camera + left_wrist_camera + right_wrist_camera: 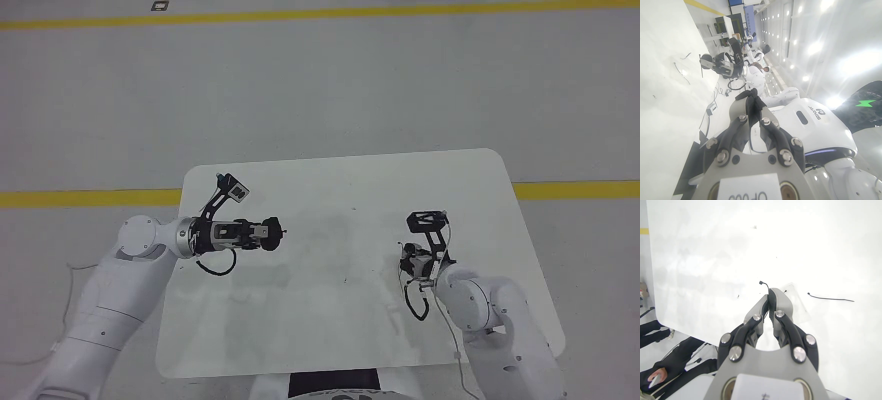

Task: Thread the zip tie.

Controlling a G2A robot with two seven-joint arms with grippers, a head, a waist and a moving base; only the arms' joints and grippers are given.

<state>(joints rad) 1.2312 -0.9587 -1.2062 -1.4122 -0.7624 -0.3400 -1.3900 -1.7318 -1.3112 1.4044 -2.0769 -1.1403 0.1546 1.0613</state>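
Your right end effector (769,297) clamps the zip tie (761,282): strap hidden between its pads (772,300), head protruding just beyond.

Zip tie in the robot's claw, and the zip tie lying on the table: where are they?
held zip tie (761,282): right wrist view, on its small square head.
loose zip tie (830,298): right wrist view, on the middle of its strap.

Robotics lab or test hall: white table (340,190) on grey floor (300,90) marked with yellow lines (300,14); beyond, more white robots (758,55), desks (725,19) with screens (737,21), rows of round ceiling lights (795,42).
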